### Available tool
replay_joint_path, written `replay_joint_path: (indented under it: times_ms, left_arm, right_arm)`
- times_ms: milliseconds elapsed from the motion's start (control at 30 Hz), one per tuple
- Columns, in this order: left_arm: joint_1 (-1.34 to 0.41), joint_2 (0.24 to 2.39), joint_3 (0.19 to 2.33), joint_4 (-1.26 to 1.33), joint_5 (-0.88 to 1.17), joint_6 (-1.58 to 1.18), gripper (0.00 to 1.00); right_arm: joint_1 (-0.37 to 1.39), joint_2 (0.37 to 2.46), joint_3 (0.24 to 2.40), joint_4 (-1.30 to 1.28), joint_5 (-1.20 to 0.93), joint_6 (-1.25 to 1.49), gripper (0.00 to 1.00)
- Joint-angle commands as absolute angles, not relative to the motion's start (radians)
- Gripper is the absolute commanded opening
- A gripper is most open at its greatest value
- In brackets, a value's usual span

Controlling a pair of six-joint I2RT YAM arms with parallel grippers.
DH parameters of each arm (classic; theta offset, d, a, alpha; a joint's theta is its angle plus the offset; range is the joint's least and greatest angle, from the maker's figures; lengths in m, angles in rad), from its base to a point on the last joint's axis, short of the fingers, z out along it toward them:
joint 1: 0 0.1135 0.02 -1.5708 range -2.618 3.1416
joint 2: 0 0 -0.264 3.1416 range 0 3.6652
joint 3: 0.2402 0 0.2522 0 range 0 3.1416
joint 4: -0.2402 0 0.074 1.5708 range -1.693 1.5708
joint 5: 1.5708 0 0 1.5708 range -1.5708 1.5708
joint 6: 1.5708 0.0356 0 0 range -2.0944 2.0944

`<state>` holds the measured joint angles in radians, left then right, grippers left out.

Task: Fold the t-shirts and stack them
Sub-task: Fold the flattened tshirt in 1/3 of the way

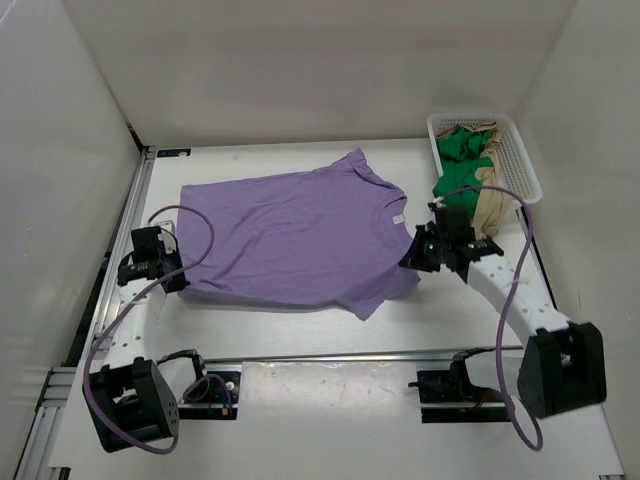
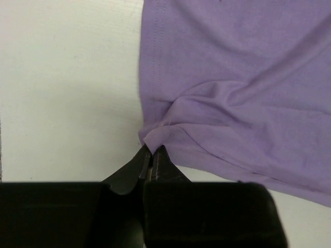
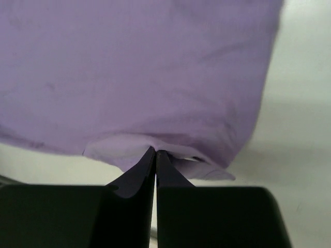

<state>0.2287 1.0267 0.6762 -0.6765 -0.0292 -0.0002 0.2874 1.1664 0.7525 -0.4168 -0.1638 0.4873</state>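
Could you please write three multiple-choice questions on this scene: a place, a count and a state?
1. Where is the green shirt? A) in the white basket B) on the left arm C) on the floor
2. How many shirts lie spread on the table? A) one B) two C) three
3. The left gripper is: A) wide open B) shut on the lavender shirt's corner C) out of view
Answers: 1 A, it sits bunched in the mesh; 2 A, only the lavender one; 3 B, it pinches the hem.
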Motion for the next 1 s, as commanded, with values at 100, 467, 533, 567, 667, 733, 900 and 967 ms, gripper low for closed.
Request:
replay_joint_path:
  times_ms: [100,467,533,567,667,733,900,967]
  left_arm:
    - [0.250,1.084,0.755,-0.658,-0.049,0.000,0.10]
    - [0.250,1.324,0.883,-0.649,-0.018,0.000,0.10]
    - [0.250,1.353,0.909,-0.649,-0.008,0.000,0.10]
    - [0.250,1.362,0.910,-0.640,-0.008,0.000,0.10]
    - [0.250,1.403,0.934,-0.640,-0.008,0.000,0.10]
    - [0.250,1.423,0.953,-0.631,-0.020,0.000,0.10]
    - [0.250,1.486,0.997,-0.621,-0.020,0.000,0.11]
    - [0.250,1.511,1.009,-0.621,-0.020,0.000,0.12]
  right_arm:
    - [0.215,1.374,1.021,-0.373,-0.224,0.379,0.00]
    - [0.150,1.733,1.316,-0.408,-0.298,0.322,0.00]
    - [0.150,1.778,1.365,-0.408,-0.298,0.331,0.00]
    - [0.150,1.792,1.380,-0.408,-0.307,0.331,0.00]
    - [0.150,1.850,1.437,-0.426,-0.330,0.331,0.00]
    - [0.150,1.879,1.457,-0.426,-0.316,0.331,0.00]
    - [0.141,1.934,1.506,-0.426,-0.307,0.340,0.00]
    - [0.141,1.962,1.542,-0.436,-0.298,0.341,0.00]
